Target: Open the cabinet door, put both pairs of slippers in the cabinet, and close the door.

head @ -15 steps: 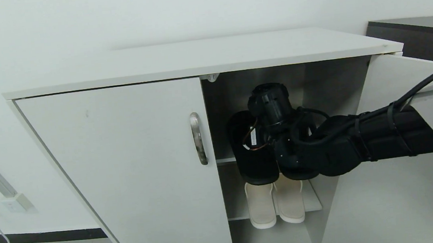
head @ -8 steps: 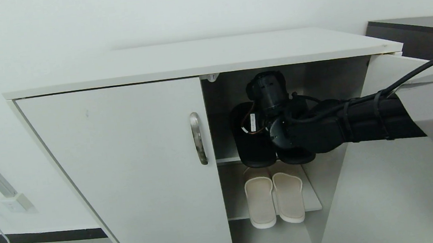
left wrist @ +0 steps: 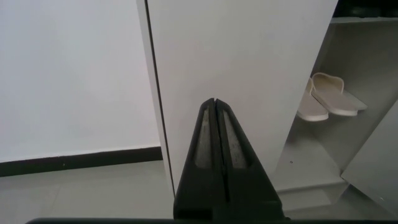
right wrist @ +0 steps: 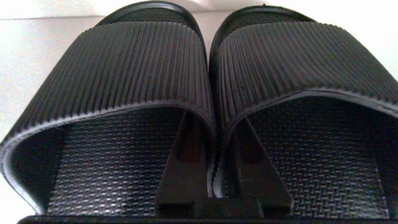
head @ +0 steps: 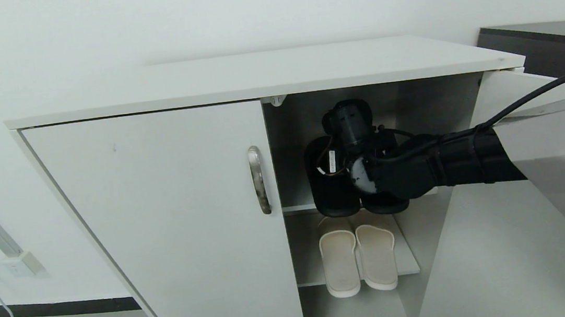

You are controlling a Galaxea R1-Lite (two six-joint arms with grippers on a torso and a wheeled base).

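Two black ribbed rubber slippers (right wrist: 143,81) sit at the white cabinet (head: 253,77) upper shelf, their inner walls pinched by the right gripper (right wrist: 214,146). Cream slippers (head: 339,262) lie on the shelf below. Fingers of the left gripper (left wrist: 214,106) are pressed together.

My right claw (right wrist: 214,124) is inside the right half of the cabinet (head: 253,77), one finger in each slipper of the upper pair (head: 335,184). The heels of that pair overhang the upper shelf (head: 296,209). Directly below, the lower pair (head: 358,258) lies side by side on the lower shelf (head: 307,266). The open door (head: 482,263) stands to the right. My left claw (left wrist: 214,106) hangs outside, before the closed door (head: 163,218).
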